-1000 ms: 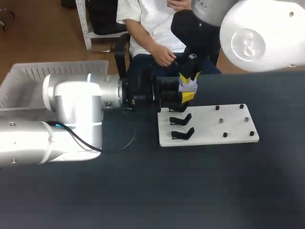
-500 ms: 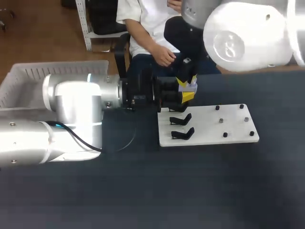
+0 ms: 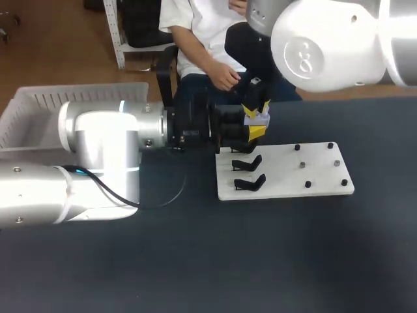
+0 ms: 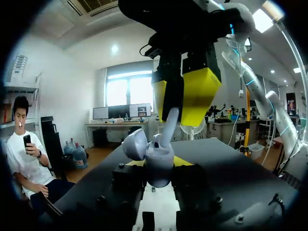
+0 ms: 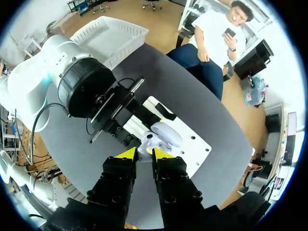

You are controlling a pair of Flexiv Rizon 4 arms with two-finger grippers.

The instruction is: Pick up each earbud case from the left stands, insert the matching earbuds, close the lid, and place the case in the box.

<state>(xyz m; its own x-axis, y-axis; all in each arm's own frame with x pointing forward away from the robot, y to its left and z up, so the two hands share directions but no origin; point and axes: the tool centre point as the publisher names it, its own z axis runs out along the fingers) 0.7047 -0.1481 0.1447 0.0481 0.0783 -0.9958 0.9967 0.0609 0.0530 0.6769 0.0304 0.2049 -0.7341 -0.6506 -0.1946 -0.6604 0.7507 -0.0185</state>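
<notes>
Over the stand board's (image 3: 287, 171) eleven o'clock corner, left gripper (image 4: 156, 168) clasps the open earbud case (image 5: 162, 134); right gripper (image 5: 140, 154) pinches an earbud (image 4: 169, 126) at its mouth.

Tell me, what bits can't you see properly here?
- Head view: the earbud case is tiny, wedged between the left gripper and right gripper; its lid cannot be made out.
- Left wrist view: the case's own wall hides its inside, so how deep the earbud sits is unknown.
- Head view: the left arm covers most of the box.
</notes>
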